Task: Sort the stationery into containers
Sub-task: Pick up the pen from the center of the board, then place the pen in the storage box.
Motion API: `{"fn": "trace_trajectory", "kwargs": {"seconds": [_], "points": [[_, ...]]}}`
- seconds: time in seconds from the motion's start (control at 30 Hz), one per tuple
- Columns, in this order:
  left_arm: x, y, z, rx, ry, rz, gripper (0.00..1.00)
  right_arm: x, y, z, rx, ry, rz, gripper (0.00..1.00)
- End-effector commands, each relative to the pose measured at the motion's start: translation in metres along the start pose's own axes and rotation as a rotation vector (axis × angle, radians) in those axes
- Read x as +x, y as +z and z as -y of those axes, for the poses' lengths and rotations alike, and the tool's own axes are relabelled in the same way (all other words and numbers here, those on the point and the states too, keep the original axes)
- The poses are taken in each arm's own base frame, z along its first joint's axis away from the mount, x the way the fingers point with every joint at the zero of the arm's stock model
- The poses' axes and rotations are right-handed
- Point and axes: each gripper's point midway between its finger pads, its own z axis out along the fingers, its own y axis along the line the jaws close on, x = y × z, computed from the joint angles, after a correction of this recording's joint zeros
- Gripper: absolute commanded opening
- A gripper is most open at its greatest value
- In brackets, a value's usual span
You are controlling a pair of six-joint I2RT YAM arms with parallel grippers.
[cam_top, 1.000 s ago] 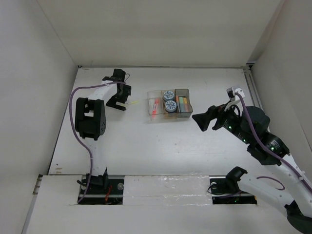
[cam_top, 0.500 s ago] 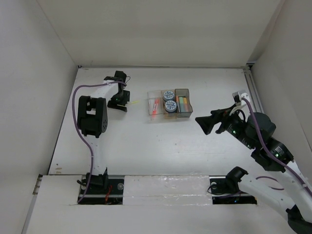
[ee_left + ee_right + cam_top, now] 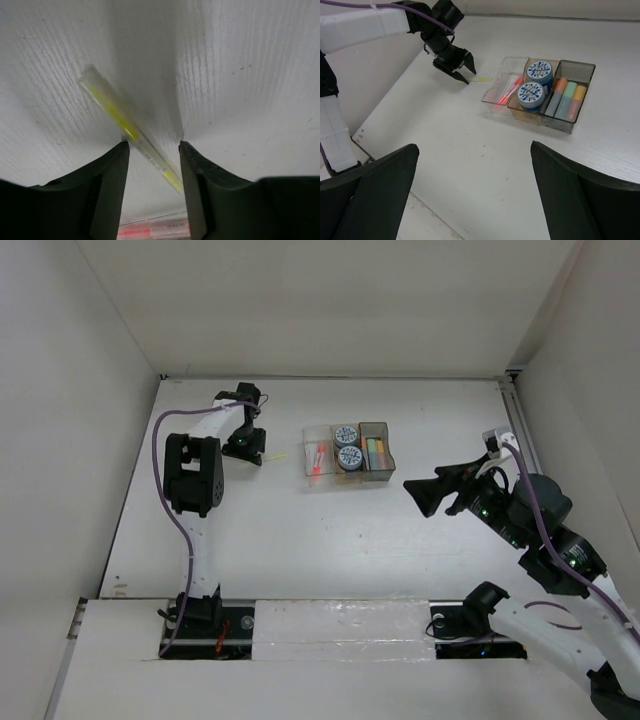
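Note:
A thin yellow-green pen (image 3: 117, 115) lies slantwise on the white table, left of the containers (image 3: 306, 462). My left gripper (image 3: 152, 147) is down over it, open but narrowed, the pen running between the two fingers and brushing the left fingertip (image 3: 123, 148). From the right wrist view that gripper (image 3: 464, 74) stands at the pen (image 3: 483, 80). The clear bin (image 3: 492, 95) holds red pens (image 3: 509, 92), the amber one two blue-white rolls (image 3: 530, 94), the grey one markers (image 3: 568, 98). My right gripper (image 3: 420, 495) hovers wide open and empty, right of the bins.
White walls close in the table on the left, back and right. The left arm's purple cable (image 3: 158, 455) loops over the table's left side. A raised rail runs along the right edge (image 3: 517, 425).
The left gripper has dropped onto the pen and its jaws have narrowed around it. The right arm has drawn back slightly toward the right, still wide open.

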Motion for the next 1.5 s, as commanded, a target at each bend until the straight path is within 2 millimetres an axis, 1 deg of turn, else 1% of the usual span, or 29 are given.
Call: {"fn": "trace_trajectory", "kwargs": {"seconds": [0.0, 0.17, 0.23, 0.27, 0.33, 0.37, 0.43, 0.47, 0.5, 0.53, 0.57, 0.6, 0.63, 0.7, 0.73, 0.83, 0.87, 0.9, 0.93, 0.97, 1.03, 1.07, 1.1, 1.17, 1.2, 1.23, 1.27, 1.37, 1.47], "points": [[-0.003, 0.035, -0.026, -0.130, 0.007, 0.035, 0.38, -0.019, -0.004, -0.005, -0.017, 0.007, 0.071, 1.00], [-0.002, 0.036, -0.028, -0.140, 0.042, 0.024, 0.17, -0.021, -0.007, -0.006, -0.021, 0.008, 0.081, 1.00], [-0.002, 0.034, -0.026, -0.131, 0.060, 0.022, 0.06, -0.025, -0.012, -0.007, -0.025, 0.008, 0.091, 1.00], [0.000, 0.038, -0.023, -0.120, 0.070, 0.013, 0.00, -0.025, -0.012, -0.007, -0.025, 0.008, 0.091, 1.00], [0.003, 0.038, -0.017, -0.089, 0.111, -0.005, 0.00, -0.030, -0.016, -0.009, -0.032, 0.008, 0.108, 1.00], [0.006, 0.043, -0.020, -0.090, 0.129, -0.019, 0.00, -0.031, -0.016, -0.009, -0.031, -0.001, 0.108, 1.00], [0.006, 0.034, -0.004, 0.001, 0.161, -0.024, 0.00, -0.028, -0.019, -0.006, -0.019, -0.001, 0.101, 1.00], [0.006, 0.031, 0.000, 0.036, 0.179, -0.020, 0.00, -0.028, -0.019, -0.006, -0.019, -0.001, 0.101, 1.00], [0.002, 0.011, 0.018, 0.125, 0.184, -0.010, 0.00, -0.028, -0.019, -0.006, -0.019, -0.001, 0.101, 1.00], [-0.007, -0.001, 0.029, 0.174, 0.191, 0.040, 0.00, -0.027, -0.022, -0.006, -0.018, -0.001, 0.100, 1.00], [-0.015, -0.016, 0.039, 0.228, 0.249, 0.082, 0.00, -0.027, -0.022, -0.006, -0.018, -0.001, 0.100, 1.00], [-0.019, -0.041, 0.054, 0.290, 0.274, 0.130, 0.00, -0.027, -0.022, -0.006, -0.018, -0.001, 0.100, 1.00], [-0.034, -0.074, 0.065, 0.349, 0.282, 0.227, 0.00, -0.025, -0.022, -0.005, -0.014, -0.001, 0.090, 1.00], [-0.045, -0.118, 0.079, 0.428, 0.340, 0.310, 0.00, -0.028, -0.023, -0.006, -0.018, -0.001, 0.098, 1.00], [-0.052, -0.146, 0.086, 0.494, 0.354, 0.345, 0.00, -0.028, -0.023, -0.006, -0.018, -0.001, 0.098, 1.00], [-0.056, -0.187, 0.098, 0.606, 0.447, 0.391, 0.00, -0.028, -0.023, -0.007, -0.018, 0.010, 0.098, 1.00], [-0.048, -0.219, 0.114, 0.754, 0.567, 0.408, 0.00, -0.030, -0.023, -0.008, -0.022, 0.021, 0.107, 1.00], [-0.039, -0.230, 0.118, 0.824, 0.632, 0.393, 0.00, -0.025, -0.019, -0.006, -0.015, 0.020, 0.088, 1.00], [-0.025, -0.232, 0.120, 0.891, 0.714, 0.356, 0.00, -0.025, -0.019, -0.004, -0.006, 0.021, 0.092, 1.00], [0.005, -0.246, 0.123, 1.006, 0.827, 0.263, 0.00, -0.023, -0.016, -0.004, -0.003, 0.030, 0.082, 1.00], [0.022, -0.247, 0.123, 1.038, 0.957, 0.200, 0.00, -0.023, -0.013, 0.000, 0.018, 0.030, 0.080, 1.00], [0.030, -0.259, 0.127, 1.084, 1.009, 0.166, 0.00, -0.021, -0.010, 0.000, 0.022, 0.030, 0.072, 1.00], [0.056, -0.241, 0.117, 1.062, 1.090, 0.040, 0.00, -0.025, -0.012, 0.000, 0.026, 0.030, 0.084, 1.00], [0.078, -0.235, 0.110, 1.080, 1.230, 0.006, 0.00, -0.030, -0.013, 0.001, 0.032, 0.031, 0.098, 1.00], [0.097, -0.235, 0.104, 1.080, 1.291, 0.012, 0.00, -0.031, -0.013, 0.002, 0.042, 0.032, 0.102, 1.00], [0.107, -0.234, 0.099, 1.073, 1.347, 0.020, 0.00, -0.032, -0.013, 0.004, 0.052, 0.032, 0.106, 1.00], [0.115, -0.228, 0.095, 1.066, 1.421, 0.054, 0.00, -0.034, -0.012, 0.003, 0.052, 0.032, 0.106, 1.00], [0.136, -0.215, 0.085, 1.040, 1.504, 0.050, 0.00, -0.030, -0.009, 0.006, 0.069, 0.031, 0.090, 1.00], [0.139, -0.188, 0.083, 0.989, 1.544, 0.025, 0.00, -0.029, -0.006, 0.007, 0.072, 0.030, 0.081, 1.00]]}}
